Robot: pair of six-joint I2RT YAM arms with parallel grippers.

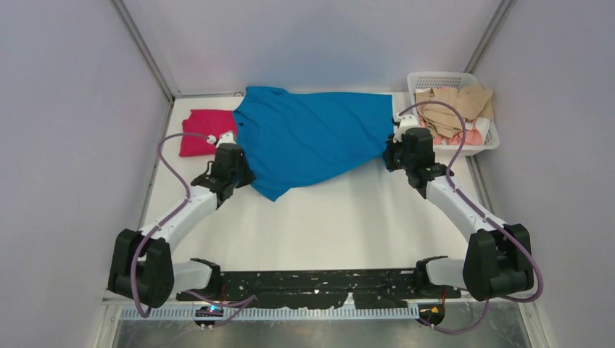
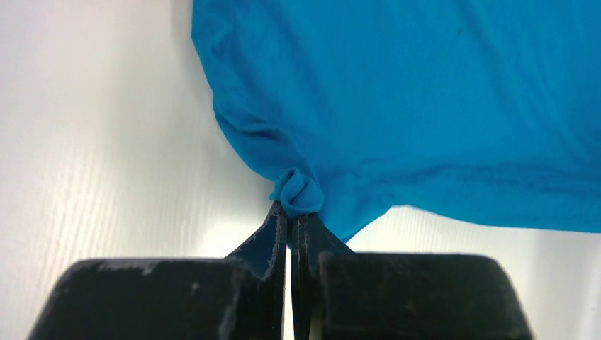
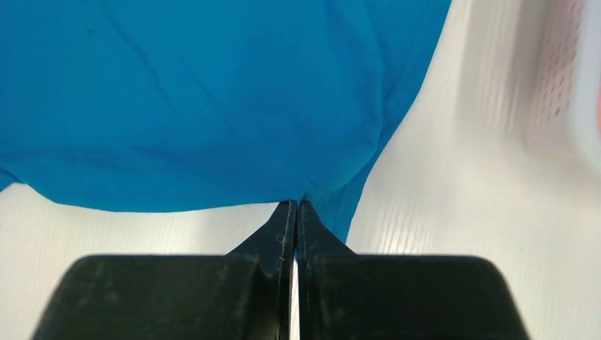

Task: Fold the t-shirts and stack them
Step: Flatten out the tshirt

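The blue t-shirt (image 1: 312, 138) hangs stretched between both grippers over the far half of the white table. My left gripper (image 1: 233, 154) is shut on a bunched bit of its left edge (image 2: 298, 193). My right gripper (image 1: 403, 148) is shut on its right edge (image 3: 312, 190). A low corner of the shirt droops to the table near the left arm. The magenta-red t-shirt (image 1: 200, 132) lies folded at the far left, partly behind the blue one and the left gripper.
A white basket (image 1: 487, 138) with beige and pink clothes stands at the far right, close to my right gripper. Grey walls close in the table on the left, right and back. A black bar runs along the near edge (image 1: 319, 279).
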